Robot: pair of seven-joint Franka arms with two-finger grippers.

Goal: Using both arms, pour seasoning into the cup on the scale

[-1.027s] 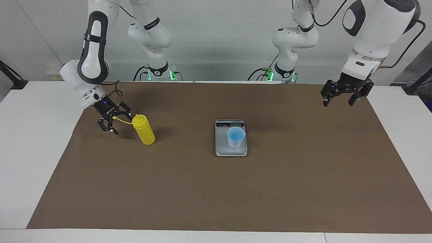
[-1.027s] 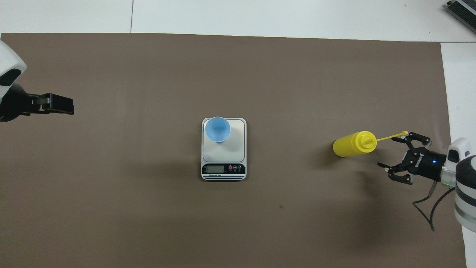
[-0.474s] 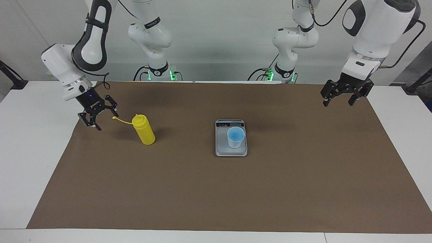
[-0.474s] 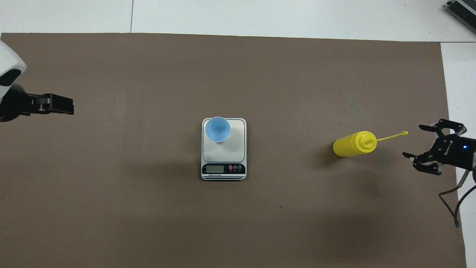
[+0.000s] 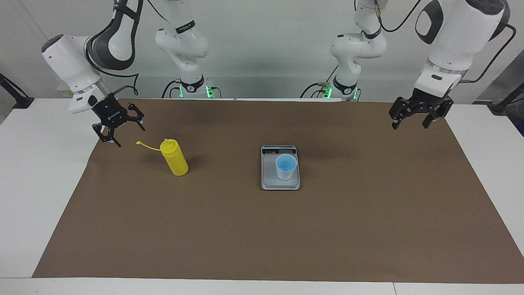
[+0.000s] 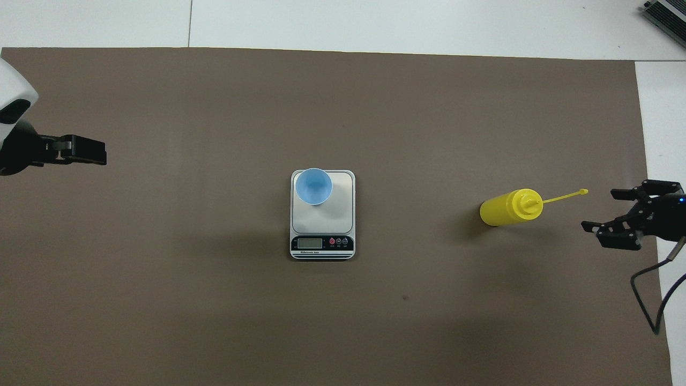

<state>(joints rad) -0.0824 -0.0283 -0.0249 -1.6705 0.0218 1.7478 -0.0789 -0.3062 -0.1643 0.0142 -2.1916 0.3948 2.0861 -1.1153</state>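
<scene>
A: Yellow seasoning bottle (image 5: 175, 162) stands upright on the brown-covered surface (image 5: 262, 229) toward the right arm's end, nozzle uncapped, its thin cap strap (image 5: 148, 146) sticking out sideways toward the right gripper. Nothing grips it.

B: How would it handle?

A: By the look of it, light, soft-walled plastic that gives under pressure and may slip if pinched too gently. The mid-body is the sensible place to take hold, below the shoulder and clear of the strap, which is floppy and could snag.

B: And the target?

A: Light-blue cup (image 5: 285, 166) sits on the grey plate of the scale (image 5: 270, 180), mid-surface, well apart from the bottle. It looks light enough to tip if nudged, and it appears empty.

B: The arms?

A: The right gripper (image 5: 116, 128) hangs over the edge of the brown covering near the strap's tip, jaws spread apart and holding nothing. The left gripper (image 5: 414, 116) waits over the left arm's end, jaws apart, also holding nothing.

B: What does each view add?

A: The facing view shows the bottle's height and the right gripper raised clear of it. The overhead view shows the scale's display strip (image 6: 322, 243) at the end nearer the robots, and the cup set on the plate's corner farther from the robots, toward the left arm's end
</scene>
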